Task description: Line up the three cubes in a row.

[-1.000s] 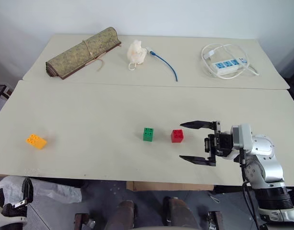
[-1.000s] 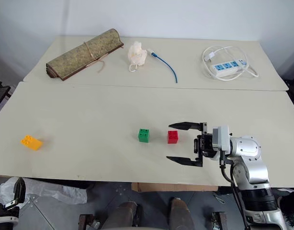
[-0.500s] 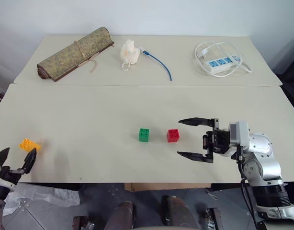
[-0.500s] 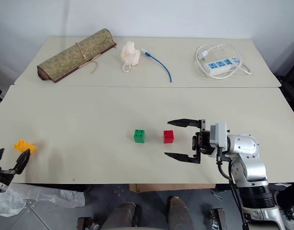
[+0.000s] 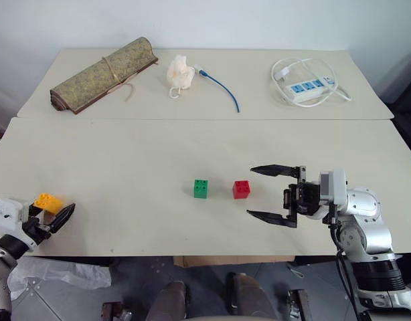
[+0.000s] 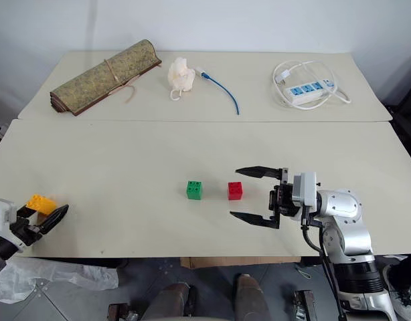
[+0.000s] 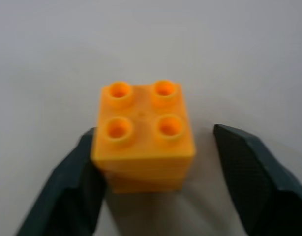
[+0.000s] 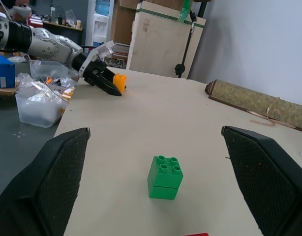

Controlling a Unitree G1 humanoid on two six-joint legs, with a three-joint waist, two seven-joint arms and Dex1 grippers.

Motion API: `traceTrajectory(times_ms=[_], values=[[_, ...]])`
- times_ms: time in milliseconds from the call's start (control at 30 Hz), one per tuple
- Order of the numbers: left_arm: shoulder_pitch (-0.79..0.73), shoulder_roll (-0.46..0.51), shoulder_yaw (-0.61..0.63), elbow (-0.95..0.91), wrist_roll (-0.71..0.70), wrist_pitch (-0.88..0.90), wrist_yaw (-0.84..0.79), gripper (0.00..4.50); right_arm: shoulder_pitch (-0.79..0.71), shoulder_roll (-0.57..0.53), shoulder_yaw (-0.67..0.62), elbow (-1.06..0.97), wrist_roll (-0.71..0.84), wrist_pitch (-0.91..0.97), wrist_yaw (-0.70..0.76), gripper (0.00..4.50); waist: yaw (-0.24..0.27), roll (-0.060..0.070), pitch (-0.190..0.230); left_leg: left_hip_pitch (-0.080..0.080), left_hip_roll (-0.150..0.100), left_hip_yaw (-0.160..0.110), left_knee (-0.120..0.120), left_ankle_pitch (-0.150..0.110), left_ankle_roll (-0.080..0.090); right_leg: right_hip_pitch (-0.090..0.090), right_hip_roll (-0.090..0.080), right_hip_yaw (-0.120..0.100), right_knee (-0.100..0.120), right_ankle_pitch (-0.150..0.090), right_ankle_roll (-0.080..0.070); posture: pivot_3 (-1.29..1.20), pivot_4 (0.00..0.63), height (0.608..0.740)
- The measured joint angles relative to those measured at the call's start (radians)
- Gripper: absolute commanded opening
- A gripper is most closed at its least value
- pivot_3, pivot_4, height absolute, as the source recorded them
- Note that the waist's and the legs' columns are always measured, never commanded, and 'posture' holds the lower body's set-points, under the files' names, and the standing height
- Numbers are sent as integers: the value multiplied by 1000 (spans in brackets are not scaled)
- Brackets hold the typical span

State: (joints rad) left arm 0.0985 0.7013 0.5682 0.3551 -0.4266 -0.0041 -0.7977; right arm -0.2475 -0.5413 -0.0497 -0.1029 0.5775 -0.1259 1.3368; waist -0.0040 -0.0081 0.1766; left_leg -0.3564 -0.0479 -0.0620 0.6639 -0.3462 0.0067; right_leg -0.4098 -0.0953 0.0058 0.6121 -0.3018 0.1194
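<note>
the yellow-orange cube sits at the left edge of the tabletop, far from the green cube and red cube. the left gripper is half closed around it, one finger touching, grip not complete. next i think it must finish the grasp and carry the cube beside the green one; the right gripper waits wide open and empty near the red cube.

Bright, even light — soft shadows, left wrist view blurred

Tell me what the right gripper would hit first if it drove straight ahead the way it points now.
Most likely the red cube, which sits just ahead of the open right gripper and roughly between its fingers' lines. Beyond it stands the green cube. Height above the table is hard to judge, so the gripper might pass over.
</note>
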Motion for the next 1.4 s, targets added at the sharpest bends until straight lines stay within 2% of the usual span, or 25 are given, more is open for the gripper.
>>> traceTrajectory(times_ms=[100, 233, 367, 500, 633, 733, 900, 1167, 1367, 1400], values=[[26, -2, -2, -51, -11, 7, -30, 1517, 10, 0, -3, 0, 0, -7, -2, 4500, 1, 0, 0, 0, 0, 0, 0, 0, 0, 0, 0, 0, 0, 0, 0, 0, 150, 740], [8, 22, -49, -188, -65, 66, -127, 1530, 22, -6, -8, 7, -1, -19, -2, 4500, 10, 0, 0, 0, 0, 0, 1, 0, 0, 1, -1, 0, -1, 0, 0, 0, 150, 740], [-158, 104, -194, -265, -75, 103, -280, 1530, 31, -35, -45, 35, -6, -32, 2, 4500, 19, 0, 0, 0, -1, 0, 1, 0, 0, 1, -1, 0, 0, 0, 0, 0, 150, 740], [-431, 122, -387, -122, 5, 37, -456, 1530, 44, -73, -70, 81, -10, -49, 30, 4500, 20, 3, 0, 0, -1, 2, 1, 0, 0, -1, 1, -5, 1, 0, 0, 0, 150, 740], [-659, 55, -533, 173, 117, -87, -591, 1530, 67, -86, -94, 112, -25, -74, 28, 4500, 6, 3, 0, 0, -2, 6, 2, 1, 1, -3, 1, -8, 8, 0, 0, 0, 150, 740], [-772, 4, -600, 362, 178, -189, -674, 1530, 88, -85, -113, 110, -28, -92, 12, 4500, -1, 3, 0, -1, -2, 9, 2, 0, 3, -4, 1, -9, 9, 0, 1, 0, 150, 740], [-883, -51, -630, 543, 230, -289, -703, 1530, 166, -84, -132, 85, -29, -115, -15, 4500, 4, 2, 1, -2, -3, 9, 5, 0, 4, -4, 1, -10, 9, 1, 1, 0, 150, 740], [-934, -122, -672, 670, 279, -370, -704, 1530, 253, -82, -149, 45, -28, -135, -39, 4500, 5, 1, 1, -4, -4, 8, 10, -1, 6, -4, 0, -10, 10, 2, 3, 0, 150, 740], [-993, -149, -677, 751, 315, -406, -703, 1530, 259, -87, -153, 45, -27, -135, -33, 4500, 6, 1, 1, -5, -4, 8, 14, -1, 6, -4, 1, -10, 12, 2, 4, 0, 150, 740], [-995, -153, -677, 760, 317, -411, -703, 1881, 260, -87, -153, 45, -27, -135, -33, 4500, 6, 1, 1, -5, -4, 8, 14, -1, 6, -4, 1, -10, 12, 2, 4, 0, 150, 740]])
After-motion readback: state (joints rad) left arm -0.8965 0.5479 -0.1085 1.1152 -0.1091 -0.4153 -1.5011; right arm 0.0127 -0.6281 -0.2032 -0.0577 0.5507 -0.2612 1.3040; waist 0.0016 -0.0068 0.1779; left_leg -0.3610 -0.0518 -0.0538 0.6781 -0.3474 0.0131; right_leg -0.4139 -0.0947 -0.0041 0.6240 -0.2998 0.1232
